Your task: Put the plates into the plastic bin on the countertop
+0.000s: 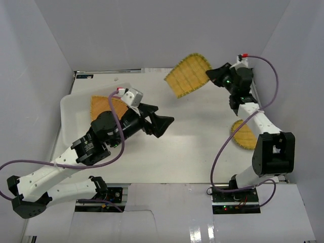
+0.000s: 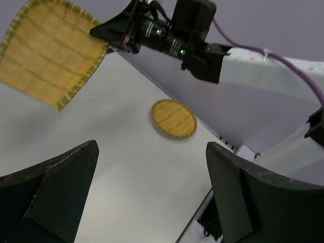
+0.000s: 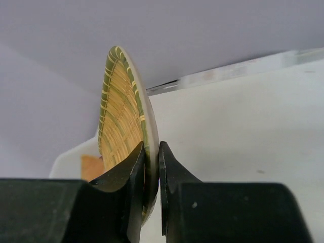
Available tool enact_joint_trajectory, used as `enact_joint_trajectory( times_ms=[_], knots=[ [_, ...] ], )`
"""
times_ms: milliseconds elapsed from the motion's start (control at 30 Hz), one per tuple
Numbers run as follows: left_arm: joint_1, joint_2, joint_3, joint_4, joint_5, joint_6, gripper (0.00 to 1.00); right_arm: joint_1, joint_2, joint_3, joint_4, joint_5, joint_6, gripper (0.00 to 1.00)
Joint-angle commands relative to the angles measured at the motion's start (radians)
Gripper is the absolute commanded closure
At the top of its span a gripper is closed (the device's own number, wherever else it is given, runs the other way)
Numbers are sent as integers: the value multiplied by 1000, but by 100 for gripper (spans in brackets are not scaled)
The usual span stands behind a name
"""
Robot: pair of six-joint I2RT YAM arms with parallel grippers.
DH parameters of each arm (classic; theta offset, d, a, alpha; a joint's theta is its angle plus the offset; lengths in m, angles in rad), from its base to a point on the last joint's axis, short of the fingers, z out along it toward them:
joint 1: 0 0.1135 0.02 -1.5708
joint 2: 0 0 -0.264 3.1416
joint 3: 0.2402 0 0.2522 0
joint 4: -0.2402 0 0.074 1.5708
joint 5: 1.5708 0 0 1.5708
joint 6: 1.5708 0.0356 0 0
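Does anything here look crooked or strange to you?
Only the fan-shaped wicker dish: it hangs tilted in the air, pinched by its rim in the right gripper. The round wicker dish lies flat on the countertop. Nothing looks spilled or broken.

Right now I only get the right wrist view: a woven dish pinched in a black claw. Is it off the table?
Observer: Yes, the right claw holds the fan-shaped dish in the air over the countertop.
Operator: Any dishes left out?
Observer: One round woven dish lies flat beside the right arm.
Operator: And the other claw?
Observer: The left claw is open and empty, beside the plastic bin.
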Motion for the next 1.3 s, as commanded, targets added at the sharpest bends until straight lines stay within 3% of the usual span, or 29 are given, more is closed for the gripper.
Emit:
enact_joint_trajectory(
  times_ms=[0, 133, 300, 467, 767, 833, 867, 967, 1067, 1167, 1233, 1267],
  knots=[
    [-1, -20, 59, -10, -88, 64, 2, 227, 57, 151, 87, 22, 77, 92],
    [-3, -23, 87, -21, -90, 74, 2, 424, 265, 314, 86, 26, 107, 92],
    [-3, -12, 87, -38, -88, 60, 2, 605, 523, 659, -21, 48, 123, 92],
    [-1, -20, 66, -44, -94, 41, 2, 684, 670, 878, -107, 89, 137, 92],
    [-1, 0, 53, -39, -93, 24, 2, 741, 867, 1043, -275, 134, 108, 92],
    [-3, 4, 56, -38, -99, 23, 2, 747, 873, 1044, -287, 143, 97, 81],
    [-1, 14, 58, -39, -101, 23, 2, 748, 873, 1049, -296, 146, 89, 61],
    [-3, 26, 85, -58, -101, 8, 2, 750, 852, 1061, -295, 164, 68, 30],
    [-1, 37, 116, -72, -104, -12, 2, 750, 829, 1133, -282, 170, 26, 18],
    [-1, 47, 153, -79, -127, -28, 2, 741, 816, 1240, -304, 169, -21, 12],
    [-1, 52, 171, -84, -133, -49, 2, 725, 738, 1206, -286, 166, -29, 9],
    [-1, 52, 183, -84, -130, -60, 2, 701, 658, 1104, -270, 167, -31, 8]
  ],
)
